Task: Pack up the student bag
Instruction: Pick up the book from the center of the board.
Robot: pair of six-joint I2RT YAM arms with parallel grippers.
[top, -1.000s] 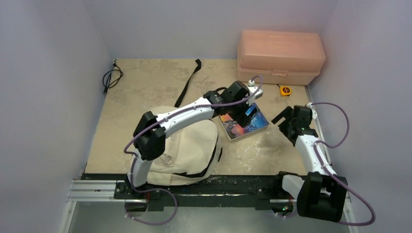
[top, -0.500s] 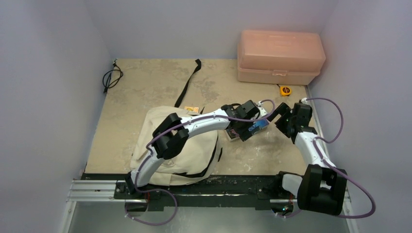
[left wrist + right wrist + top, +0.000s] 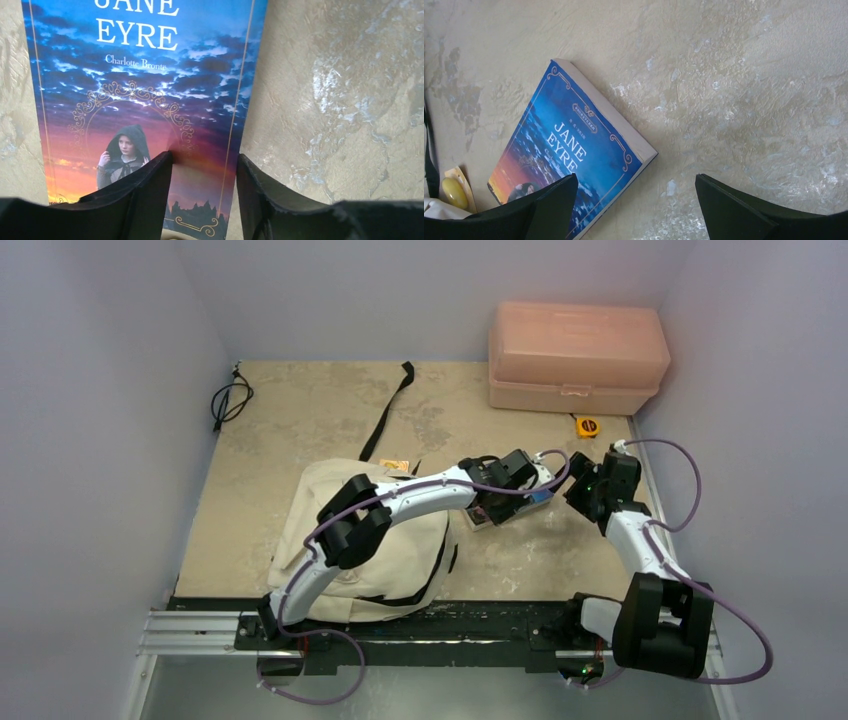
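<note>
The student bag is a beige fabric backpack lying at the near left, under my left arm. A "Jane Eyre" book with a blue and orange cover lies flat on the table right of the bag. My left gripper is open low over the book's near corner, one finger over the cover and the other beyond its edge. In the top view the left gripper hides most of the book. My right gripper is open and empty, with the book under its left finger. It shows in the top view.
A salmon-pink plastic box stands at the back right, with a yellow tape measure in front of it. A black strap runs toward the back. A black cable lies at the back left. A small orange packet lies by the bag.
My left arm has swung nearer and lower, so its gripper now covers the book. My right gripper has moved only slightly left and away from the base, closer to the book.
</note>
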